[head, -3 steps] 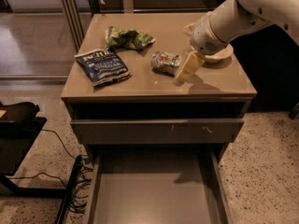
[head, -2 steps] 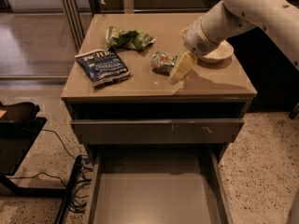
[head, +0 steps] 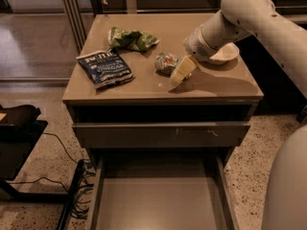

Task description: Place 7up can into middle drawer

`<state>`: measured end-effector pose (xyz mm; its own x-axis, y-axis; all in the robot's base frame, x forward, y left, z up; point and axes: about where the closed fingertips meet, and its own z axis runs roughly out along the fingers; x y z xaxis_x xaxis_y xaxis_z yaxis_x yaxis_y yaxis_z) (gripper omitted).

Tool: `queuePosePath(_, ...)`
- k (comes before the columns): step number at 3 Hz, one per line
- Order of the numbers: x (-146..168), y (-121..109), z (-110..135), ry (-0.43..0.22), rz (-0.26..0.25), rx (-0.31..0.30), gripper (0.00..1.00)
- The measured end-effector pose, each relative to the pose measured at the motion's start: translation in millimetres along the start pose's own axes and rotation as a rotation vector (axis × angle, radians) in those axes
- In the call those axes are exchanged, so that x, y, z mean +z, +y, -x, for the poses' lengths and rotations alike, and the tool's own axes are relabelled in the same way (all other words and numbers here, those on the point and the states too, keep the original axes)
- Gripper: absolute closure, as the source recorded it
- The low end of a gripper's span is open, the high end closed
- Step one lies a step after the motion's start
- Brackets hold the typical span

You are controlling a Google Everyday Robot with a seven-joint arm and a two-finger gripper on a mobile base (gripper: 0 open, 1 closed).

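Note:
The 7up can point(head: 165, 63), small, dented, silvery and green, lies on its side on the cabinet top point(head: 211, 83), near the middle. My gripper point(head: 179, 74) hangs from the white arm point(head: 225, 25) that reaches in from the upper right. It points down and left, and sits just right of and in front of the can, close beside it. The middle drawer point(head: 158, 205) is pulled open at the bottom of the view; its flat grey floor is bare.
A green wrinkly snack bag point(head: 132, 38) and a dark blue chip bag point(head: 104, 67) lie left of the can. A white bowl point(head: 223, 54) sits behind the arm. A drawer with a scratched front point(head: 163, 134) is above the open one. Cables point(head: 72, 195) lie on the floor at left.
My gripper has moved a little left and down, closer to the can. The can, the bags and the drawers have not moved.

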<state>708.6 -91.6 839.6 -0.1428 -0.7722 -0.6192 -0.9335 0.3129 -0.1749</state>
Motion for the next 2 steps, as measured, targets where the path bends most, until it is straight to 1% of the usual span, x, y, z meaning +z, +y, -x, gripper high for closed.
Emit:
queuePosePath(1,0.7,-0.1,-0.1,0.000,0.001,0.001,0.19)
queuePosePath(2,0.7,-0.1,-0.1,0.000,0.001,0.001,0.42)
